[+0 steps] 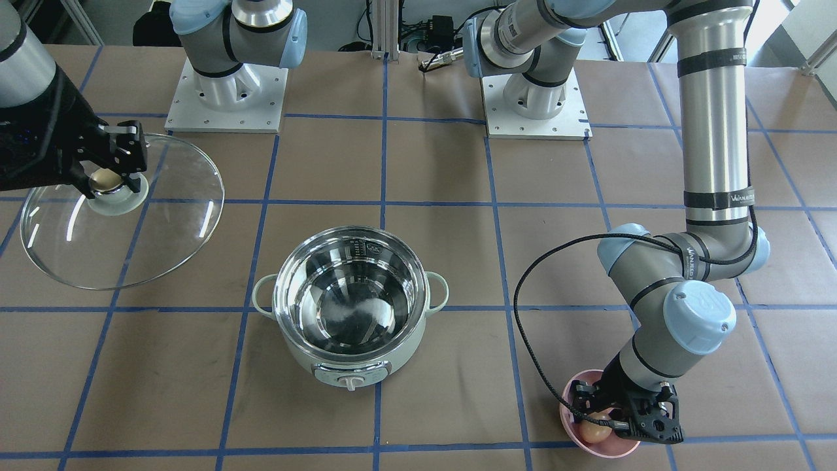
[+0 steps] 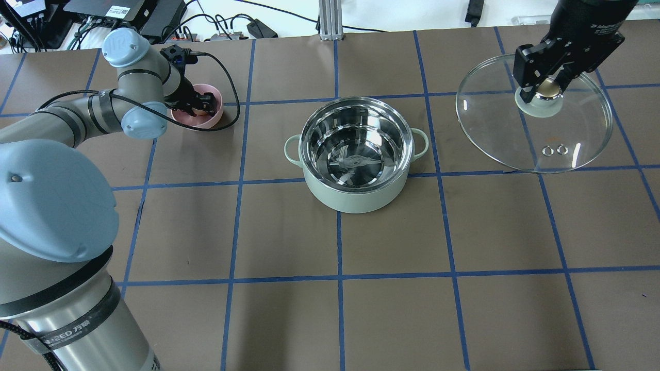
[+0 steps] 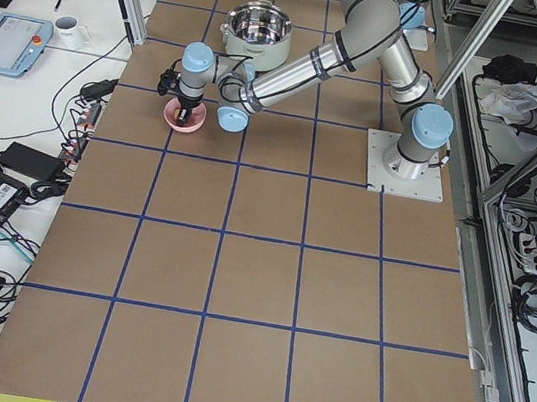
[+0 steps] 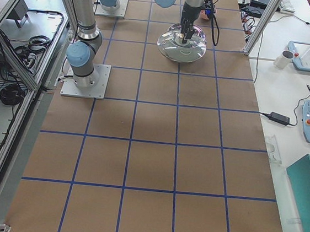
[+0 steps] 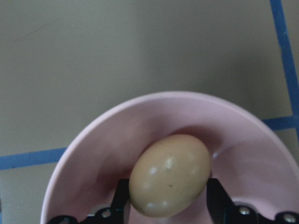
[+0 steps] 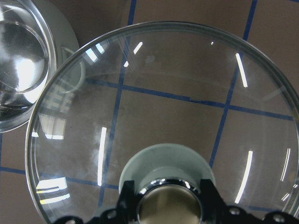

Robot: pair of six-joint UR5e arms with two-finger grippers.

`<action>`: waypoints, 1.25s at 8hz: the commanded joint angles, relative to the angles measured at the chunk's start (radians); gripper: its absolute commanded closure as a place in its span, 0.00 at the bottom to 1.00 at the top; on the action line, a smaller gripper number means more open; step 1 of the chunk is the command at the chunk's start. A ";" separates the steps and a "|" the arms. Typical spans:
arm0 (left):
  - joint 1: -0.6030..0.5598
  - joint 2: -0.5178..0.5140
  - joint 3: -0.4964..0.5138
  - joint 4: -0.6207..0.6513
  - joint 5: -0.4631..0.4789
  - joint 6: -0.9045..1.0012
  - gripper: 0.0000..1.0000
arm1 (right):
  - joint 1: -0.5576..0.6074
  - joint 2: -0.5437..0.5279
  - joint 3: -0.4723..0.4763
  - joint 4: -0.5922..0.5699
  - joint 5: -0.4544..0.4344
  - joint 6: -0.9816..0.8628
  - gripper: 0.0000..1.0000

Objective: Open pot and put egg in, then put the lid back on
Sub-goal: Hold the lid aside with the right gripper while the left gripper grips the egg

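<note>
Well, the left claw (image 5: 166,200) straddles the smooth tan egg (image 5: 169,175) inside the glossy pink bowl (image 5: 187,107), at the left of the brown-papered bench (image 2: 392,319). The round mint pot (image 2: 356,198), mirror-steel inside, stands open mid-bench. At the right, the right claw (image 2: 541,90) clamps the gold knob (image 2: 547,88) of the clear domed lid (image 2: 567,129).

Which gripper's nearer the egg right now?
Left. The left gripper is open around the egg inside the pink bowl; the right gripper is far off beyond the pot, holding the lid.
</note>
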 commanded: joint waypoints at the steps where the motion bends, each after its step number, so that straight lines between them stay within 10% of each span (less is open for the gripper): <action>1: 0.000 0.001 0.001 -0.001 0.001 0.002 0.46 | -0.014 -0.021 0.007 0.011 -0.008 -0.016 1.00; 7: 0.000 0.002 0.003 0.009 -0.003 0.004 0.14 | -0.014 -0.031 0.007 0.018 -0.009 -0.044 1.00; 10: 0.000 0.001 0.003 0.012 0.003 0.010 0.15 | -0.016 -0.028 0.009 0.015 -0.011 -0.045 1.00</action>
